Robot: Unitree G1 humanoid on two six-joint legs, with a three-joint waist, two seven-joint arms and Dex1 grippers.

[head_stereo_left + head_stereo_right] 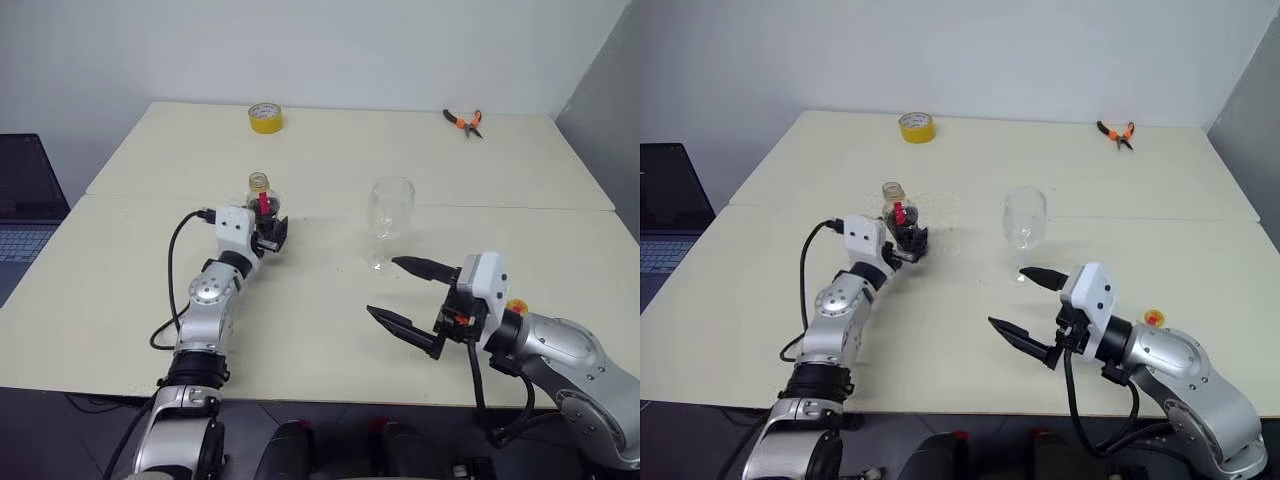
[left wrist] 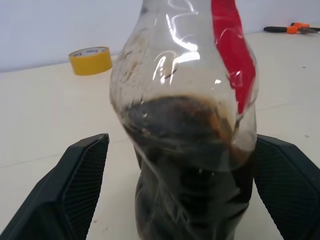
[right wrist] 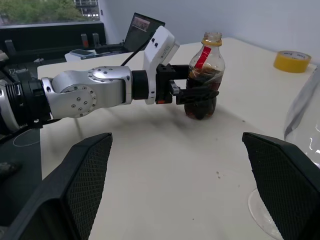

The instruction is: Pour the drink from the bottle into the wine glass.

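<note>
As we look down from the left eye, the bottle (image 1: 262, 196) stands upright on the table (image 1: 120, 290), left of centre, with the left gripper (image 1: 268, 231) right at its lower body. Its 2 fingers sit on either side of the bottle, spread wide. The glass (image 1: 388, 218) stands upright to the right of the bottle, well apart from it and empty. Our right gripper (image 1: 410, 293) hovers near the glass foot, on the near side, with its 2 fingers wide apart and holding nothing. A tape roll (image 1: 265, 118) and pliers (image 1: 464, 122) lie along the far edge.

From the right eye we see the same layout, and the bottle mouth looks uncapped.

In the left wrist view the bottle fills the space between the 2 fingers (image 2: 70, 190), with a gap of table showing on the left side. The drink (image 2: 185, 150) reaches about halfway up the bottle, below a red label strip.

In the right wrist view we see the left gripper with its fingers around the bottle's dark lower half, the bottle standing on the table. The glass bowl shows at the edge, beside the spread right fingers (image 3: 80, 185).
</note>
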